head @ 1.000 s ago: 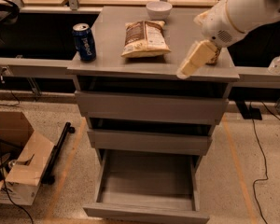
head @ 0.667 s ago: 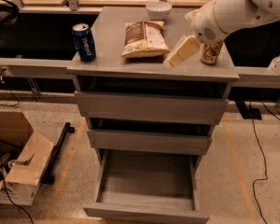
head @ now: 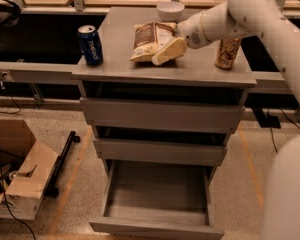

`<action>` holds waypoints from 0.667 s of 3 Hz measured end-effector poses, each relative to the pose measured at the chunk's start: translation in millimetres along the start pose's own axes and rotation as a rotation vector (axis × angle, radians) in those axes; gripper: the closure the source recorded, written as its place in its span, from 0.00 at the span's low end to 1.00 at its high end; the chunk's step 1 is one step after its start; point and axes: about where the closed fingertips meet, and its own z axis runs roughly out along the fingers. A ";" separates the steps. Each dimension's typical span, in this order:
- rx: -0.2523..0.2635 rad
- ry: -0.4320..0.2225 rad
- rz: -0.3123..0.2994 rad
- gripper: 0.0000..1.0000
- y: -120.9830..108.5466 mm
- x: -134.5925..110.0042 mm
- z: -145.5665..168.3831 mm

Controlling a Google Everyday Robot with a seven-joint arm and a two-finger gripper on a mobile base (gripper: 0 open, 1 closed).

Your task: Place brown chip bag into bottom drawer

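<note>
Grasping step: I see my gripper (head: 168,51) at the brown chip bag (head: 147,39); it is open. Next, I clamp and lift.

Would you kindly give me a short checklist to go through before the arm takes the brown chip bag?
1. Bottom drawer pulled open: ok.
2. Brown chip bag lying on the cabinet top, not in the drawer: ok.
3. Gripper at the bag's right front edge: ok.
4. Firm hold on the bag: not yet.
5. Gold-brown can upright, apart from the gripper: ok.
6. Blue can upright, apart from the bag: ok.
</note>
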 end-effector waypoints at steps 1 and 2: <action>-0.053 0.002 0.019 0.00 -16.7 5.0 48.7; -0.098 0.009 0.015 0.00 -29.4 12.2 85.1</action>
